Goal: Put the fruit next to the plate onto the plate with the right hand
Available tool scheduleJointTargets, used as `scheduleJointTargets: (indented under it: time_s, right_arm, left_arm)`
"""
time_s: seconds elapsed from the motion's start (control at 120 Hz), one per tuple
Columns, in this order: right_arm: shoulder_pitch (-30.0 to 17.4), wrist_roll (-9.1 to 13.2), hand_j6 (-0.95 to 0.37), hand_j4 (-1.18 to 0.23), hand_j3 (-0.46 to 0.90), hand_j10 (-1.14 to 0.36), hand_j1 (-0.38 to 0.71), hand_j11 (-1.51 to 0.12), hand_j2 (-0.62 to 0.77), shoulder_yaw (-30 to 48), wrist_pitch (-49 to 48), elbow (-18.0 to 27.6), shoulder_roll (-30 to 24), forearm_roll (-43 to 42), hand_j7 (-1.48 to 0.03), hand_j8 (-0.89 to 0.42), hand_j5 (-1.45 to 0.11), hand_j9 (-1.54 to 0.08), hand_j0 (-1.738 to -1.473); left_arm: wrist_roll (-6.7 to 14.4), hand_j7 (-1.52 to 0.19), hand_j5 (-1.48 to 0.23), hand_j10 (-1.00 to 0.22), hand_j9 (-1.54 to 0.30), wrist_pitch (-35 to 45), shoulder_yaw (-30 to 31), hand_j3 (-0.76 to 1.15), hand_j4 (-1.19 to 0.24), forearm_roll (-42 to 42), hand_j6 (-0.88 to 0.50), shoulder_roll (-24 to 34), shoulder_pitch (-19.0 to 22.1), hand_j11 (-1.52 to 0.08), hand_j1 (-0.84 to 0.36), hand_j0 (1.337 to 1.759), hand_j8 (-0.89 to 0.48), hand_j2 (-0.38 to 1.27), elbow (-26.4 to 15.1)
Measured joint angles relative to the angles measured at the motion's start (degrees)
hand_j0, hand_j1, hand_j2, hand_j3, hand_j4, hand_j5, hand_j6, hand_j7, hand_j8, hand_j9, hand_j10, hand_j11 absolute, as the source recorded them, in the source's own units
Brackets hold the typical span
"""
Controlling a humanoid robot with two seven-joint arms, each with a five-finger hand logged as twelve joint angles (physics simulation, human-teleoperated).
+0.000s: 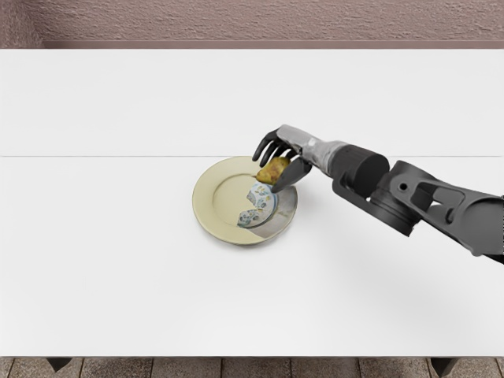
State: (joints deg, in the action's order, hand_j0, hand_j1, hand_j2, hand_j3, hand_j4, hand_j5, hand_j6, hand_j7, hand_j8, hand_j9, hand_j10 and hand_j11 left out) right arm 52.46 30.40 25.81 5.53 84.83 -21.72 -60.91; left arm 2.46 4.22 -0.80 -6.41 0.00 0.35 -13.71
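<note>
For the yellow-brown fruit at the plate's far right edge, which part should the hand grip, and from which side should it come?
Probably across its middle, from the right and above. The fruit is small and lumpy, so the right hand wraps its body: fingers on the far side, thumb on the near side, above the rim of the plate.

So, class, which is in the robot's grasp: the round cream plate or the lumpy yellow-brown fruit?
The yellow-brown fruit, clasped by the black right hand; the cream plate lies flat, ungrasped.

the yellow-brown fruit (273, 169) hangs gripped in the right robot hand (282, 151) over the cream plate (216, 201), by its far-right rim.
</note>
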Motion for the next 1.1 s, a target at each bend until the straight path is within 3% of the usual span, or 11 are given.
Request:
scheduleJointTargets:
  time_s: [0.567,0.908,1.1]
  right_arm:
    - [-1.7,-0.1,-0.57,-0.57,0.00,-0.55,0.22,-0.76,0.15,-2.0,0.5,-2.1,6.5,-0.1,-0.74,-0.49,-0.74,-0.75,-1.657]
    - [-1.4,0.7,-0.19,-0.20,0.00,-0.19,-0.14,-0.25,0.01,0.7,-0.2,-2.6,4.1,0.8,-0.25,-0.18,-0.25,-0.25,-1.658]
    - [-1.1,2.0,-0.09,-0.09,0.00,-0.09,-0.25,-0.12,0.00,8.1,-11.1,-2.1,-2.2,12.2,-0.12,-0.09,-0.12,-0.12,-1.658]
  left_arm:
    - [0.0,0.00,0.00,0.00,0.00,0.0,0.0,0.00,0.00,0.0,0.00,0.0,0.0,0.00,0.35,1.658,0.00,0.00,0.0]
    - [0.0,0.00,0.00,0.00,0.00,-0.1,0.1,0.00,0.00,0.0,0.00,0.0,0.6,0.00,0.35,1.658,0.00,0.00,0.0]
    - [0.0,0.00,0.00,0.00,0.00,0.1,0.1,0.00,0.00,0.0,0.00,0.0,0.6,0.00,0.35,1.658,0.00,0.00,0.0]
